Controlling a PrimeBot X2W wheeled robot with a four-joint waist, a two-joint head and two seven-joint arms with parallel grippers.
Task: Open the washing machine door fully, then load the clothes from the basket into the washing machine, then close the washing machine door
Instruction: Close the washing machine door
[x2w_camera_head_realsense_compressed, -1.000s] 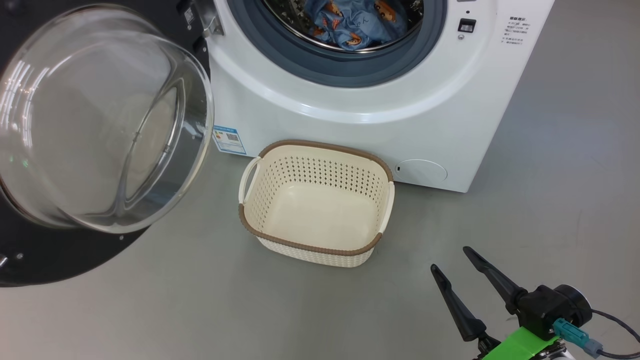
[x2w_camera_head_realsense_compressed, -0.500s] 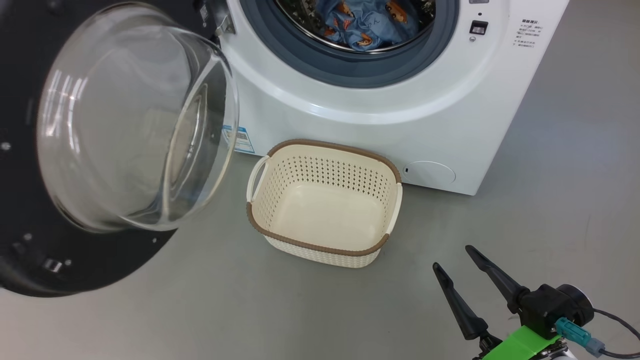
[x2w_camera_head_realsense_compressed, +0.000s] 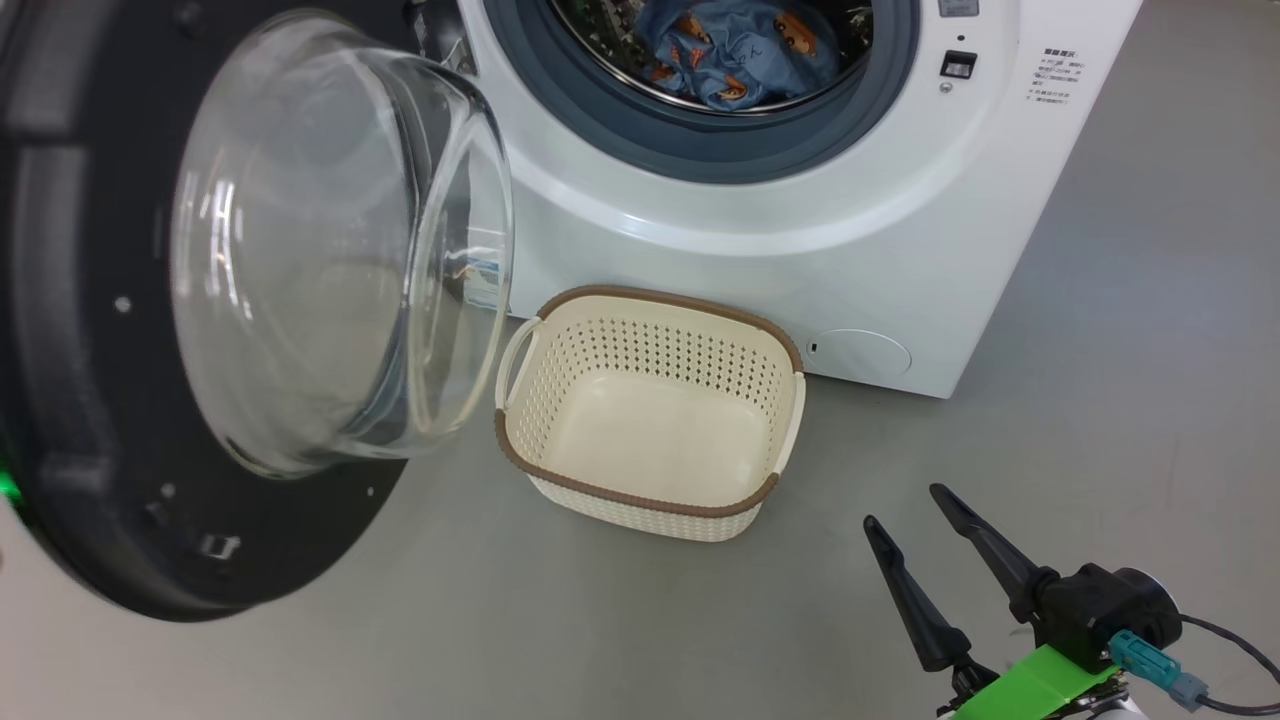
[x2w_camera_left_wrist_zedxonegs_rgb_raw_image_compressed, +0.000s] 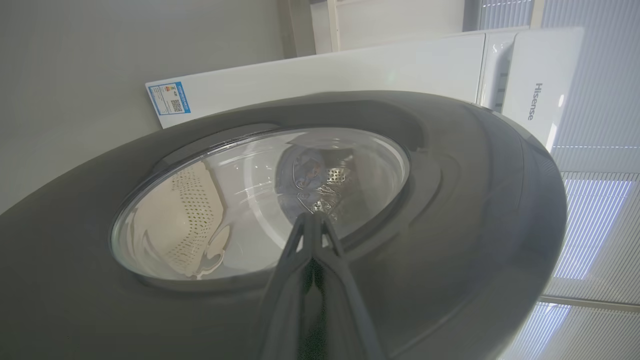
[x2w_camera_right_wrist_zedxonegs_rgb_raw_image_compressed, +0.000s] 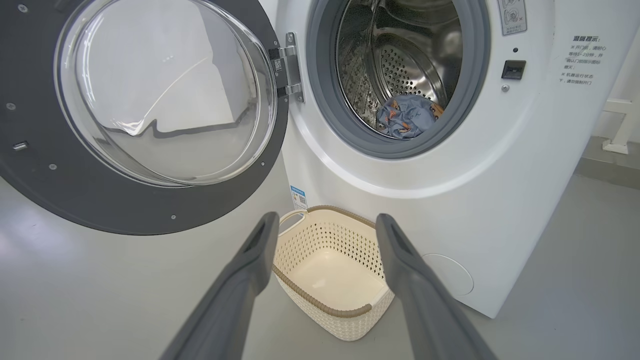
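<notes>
The washing machine (x2w_camera_head_realsense_compressed: 800, 250) stands with its round door (x2w_camera_head_realsense_compressed: 80, 400) partly swung out at the left, the glass bowl (x2w_camera_head_realsense_compressed: 330, 250) bulging toward the opening. Light-blue clothes (x2w_camera_head_realsense_compressed: 740, 50) with orange figures lie in the drum, clothes (x2w_camera_right_wrist_zedxonegs_rgb_raw_image_compressed: 407, 117) low behind the gasket. The cream basket (x2w_camera_head_realsense_compressed: 640, 497) sits on the floor before the machine with nothing in it. My left gripper (x2w_camera_left_wrist_zedxonegs_rgb_raw_image_compressed: 312, 216) is shut, its tips at the outer face of the door (x2w_camera_left_wrist_zedxonegs_rgb_raw_image_compressed: 450, 200) beside the glass. My right gripper (x2w_camera_head_realsense_compressed: 903, 506) hangs open at the lower right, right gripper (x2w_camera_right_wrist_zedxonegs_rgb_raw_image_compressed: 326, 219) aimed at the basket (x2w_camera_right_wrist_zedxonegs_rgb_raw_image_compressed: 320, 300).
Grey floor (x2w_camera_head_realsense_compressed: 1100, 420) spreads to the right of the machine and in front of the basket. A blue label sticker (x2w_camera_right_wrist_zedxonegs_rgb_raw_image_compressed: 298, 196) is on the machine's lower left front. Window blinds (x2w_camera_left_wrist_zedxonegs_rgb_raw_image_compressed: 595, 225) show behind the door in the left wrist view.
The door has swung toward the machine's opening, its glass bowl now nearer the basket. The view shifted slightly. My right gripper has stayed put and open.
</notes>
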